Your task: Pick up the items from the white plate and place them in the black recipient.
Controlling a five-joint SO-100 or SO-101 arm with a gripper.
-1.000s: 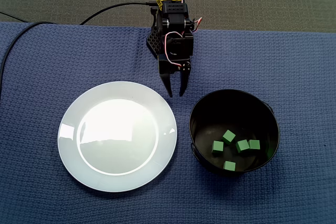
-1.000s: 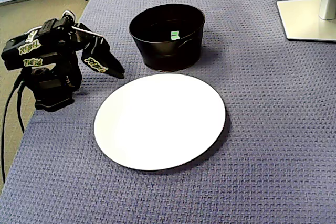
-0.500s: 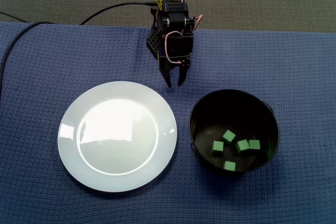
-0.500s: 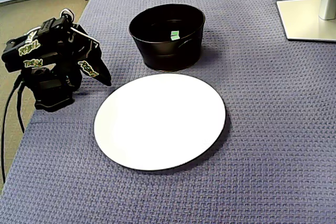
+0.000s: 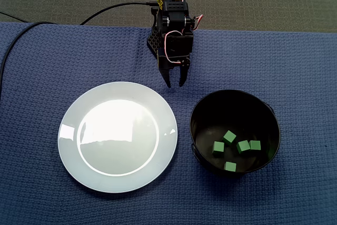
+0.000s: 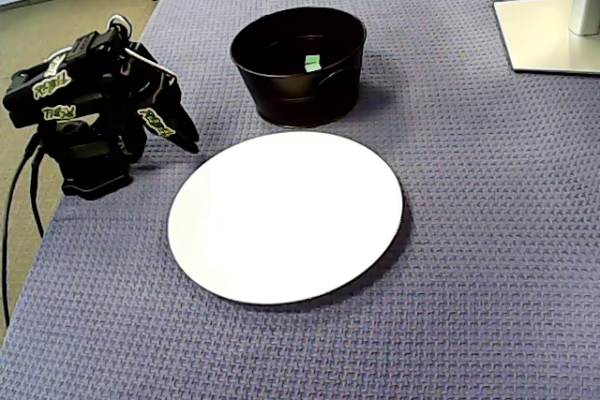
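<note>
The white plate (image 5: 79,130) (image 6: 281,222) lies on the blue cloth with nothing on it in both fixed views. To its right in a fixed view stands the black bucket (image 5: 197,114) (image 6: 281,91), holding several green cubes (image 5: 229,136); only one cube (image 6: 312,64) shows in the other fixed view. My gripper (image 5: 175,84) (image 6: 190,145) hangs folded close to the arm's base, behind the gap between plate and bucket. Its fingers point down at the cloth, slightly apart, with nothing between them.
The arm's base (image 5: 158,40) (image 6: 89,170) sits at the cloth's edge with a black cable (image 5: 116,8) running off. A white monitor stand (image 6: 553,35) occupies the far corner in a fixed view.
Earlier the gripper drew back toward the arm's base and tucked downward. Plate, bucket and cubes did not move.
</note>
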